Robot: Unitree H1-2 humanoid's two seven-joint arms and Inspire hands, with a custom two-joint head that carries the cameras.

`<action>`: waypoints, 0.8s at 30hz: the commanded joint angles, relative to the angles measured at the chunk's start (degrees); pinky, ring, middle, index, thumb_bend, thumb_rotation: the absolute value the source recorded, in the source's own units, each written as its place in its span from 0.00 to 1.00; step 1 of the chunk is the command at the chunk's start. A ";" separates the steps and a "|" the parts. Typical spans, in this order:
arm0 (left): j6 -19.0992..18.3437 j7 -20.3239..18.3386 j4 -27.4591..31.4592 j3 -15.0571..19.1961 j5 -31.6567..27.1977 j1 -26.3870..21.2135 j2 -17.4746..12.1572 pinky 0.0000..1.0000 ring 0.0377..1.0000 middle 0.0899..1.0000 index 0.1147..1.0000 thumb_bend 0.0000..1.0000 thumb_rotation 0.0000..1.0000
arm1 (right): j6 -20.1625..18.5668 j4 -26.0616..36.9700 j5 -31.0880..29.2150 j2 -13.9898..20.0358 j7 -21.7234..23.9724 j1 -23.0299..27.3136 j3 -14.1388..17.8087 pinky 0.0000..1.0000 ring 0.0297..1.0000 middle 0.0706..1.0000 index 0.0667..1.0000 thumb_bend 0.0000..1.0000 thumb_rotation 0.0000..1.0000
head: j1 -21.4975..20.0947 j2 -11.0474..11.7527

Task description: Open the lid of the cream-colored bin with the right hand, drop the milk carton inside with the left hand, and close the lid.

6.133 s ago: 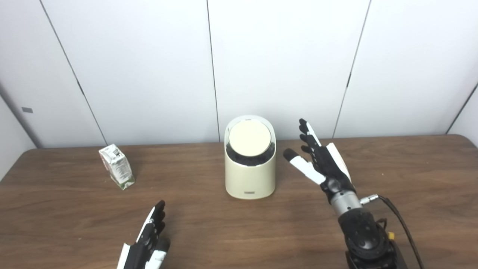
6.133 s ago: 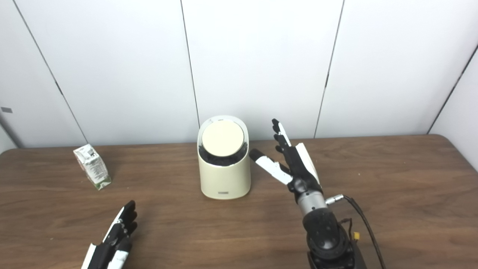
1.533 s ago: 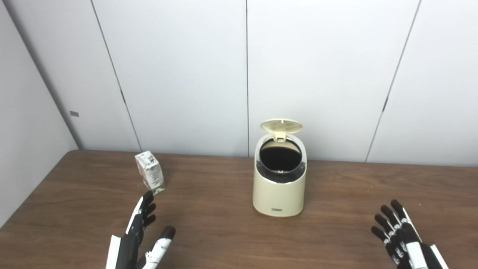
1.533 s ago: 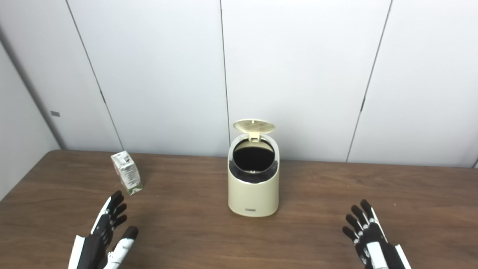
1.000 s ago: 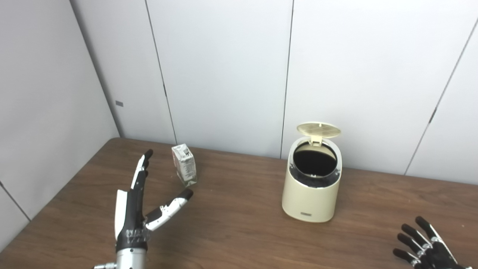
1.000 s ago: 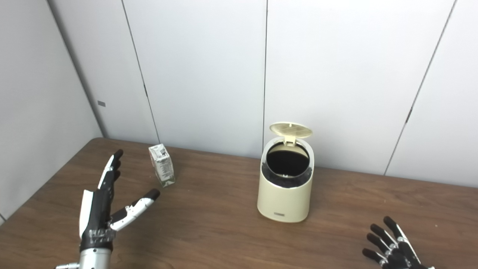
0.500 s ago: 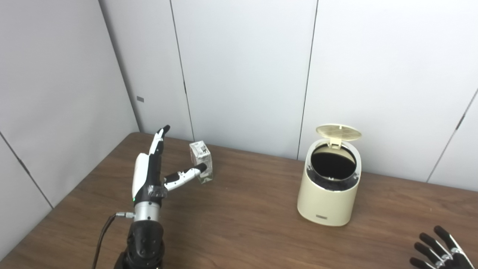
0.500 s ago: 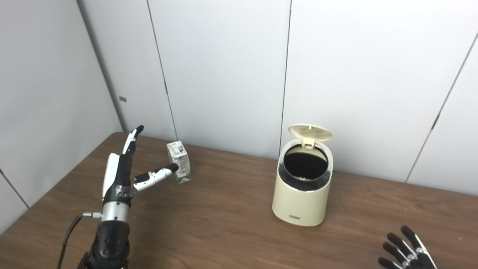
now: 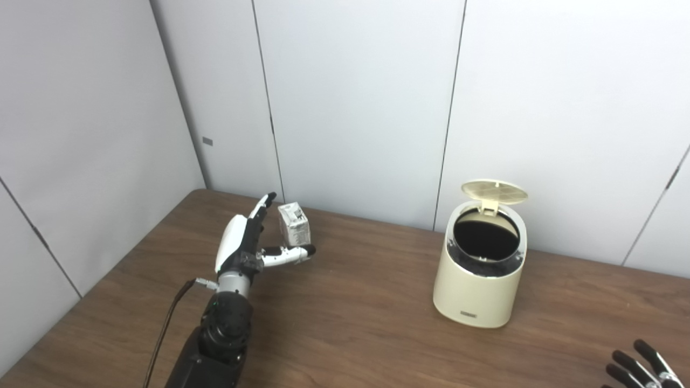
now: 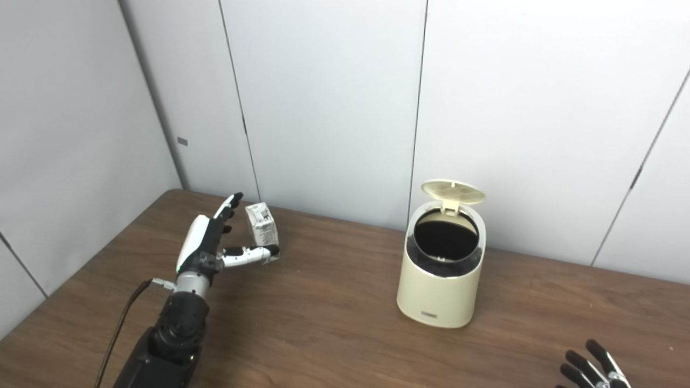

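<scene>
White and green, the carton [image 9: 294, 224] stands upright on the counter [image 9: 345, 318] in the middle left of the frame, close to the back wall. It has not been lifted: it sits where it sat half a second ago, allowing for the camera, which has swung left and shifted the whole picture.

What has changed is the left hand [image 9: 249, 243]. A second ago it was a little farther from the carton. Now it has reached in so that its fingers [image 9: 263, 207] stand just to the carton's left and its thumb [image 9: 288, 253] crosses low in front of it. The hand is spread wide, holding nothing. Whether the thumb or fingers already touch the carton I cannot tell. Nothing has closed on it yet.

Right of centre stands the bin [image 9: 481, 269], well apart from the carton. Its lid [image 9: 494, 191] is tipped up on the rear hinge and the dark mouth is clear, whereas six seconds ago the lid lay flat over the opening. So the first step looks done.

Only the fingertips of the right hand [image 9: 640, 365] show at the lower right corner, far from the bin, splayed and on nothing. It was beside the bin six seconds ago and has since pulled back.

My reading: the task is at the grasp. The left hand is bracketing the carton and next needs to close on it, then carry it right to the open bin. Since the carton is light and stands on a small base, a push from the thumb before the fingers close could tip it.
</scene>
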State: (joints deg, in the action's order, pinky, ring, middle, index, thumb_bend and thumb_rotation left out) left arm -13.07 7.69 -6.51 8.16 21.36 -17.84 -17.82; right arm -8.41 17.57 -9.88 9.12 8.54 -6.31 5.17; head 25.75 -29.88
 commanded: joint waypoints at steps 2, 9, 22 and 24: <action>0.51 0.75 -0.47 0.11 -0.12 -3.59 -1.73 0.78 0.91 0.94 0.97 0.92 0.21 | 2.19 1.57 -0.49 0.81 0.35 0.71 0.34 0.74 0.84 0.85 0.89 0.87 0.80 | -0.03 -0.07; 2.22 0.56 -5.72 -0.32 -1.54 -6.36 -2.98 0.85 0.92 0.95 0.98 0.92 0.20 | 1.98 1.79 -0.37 0.86 0.45 0.68 0.19 0.72 0.83 0.84 0.88 0.88 0.81 | -0.59 -0.04; 2.41 1.42 -10.01 0.17 -4.36 -10.34 -3.70 0.82 0.91 0.94 0.96 0.88 0.16 | 1.69 2.79 0.33 0.79 0.19 0.10 -0.19 0.73 0.84 0.85 0.89 0.91 0.81 | -1.23 -0.31; 2.90 1.42 -10.21 0.16 -4.73 -10.45 -3.67 0.83 0.91 0.94 0.96 0.87 0.14 | 1.90 2.75 0.35 0.86 0.28 -0.01 -0.17 0.74 0.84 0.85 0.89 0.91 0.81 | -1.28 -0.34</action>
State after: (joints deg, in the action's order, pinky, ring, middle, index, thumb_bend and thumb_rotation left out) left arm -12.27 8.06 -17.68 7.88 16.90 -25.23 -19.76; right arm -8.42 18.08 -9.56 9.17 8.64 -6.94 4.89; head 24.52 -30.15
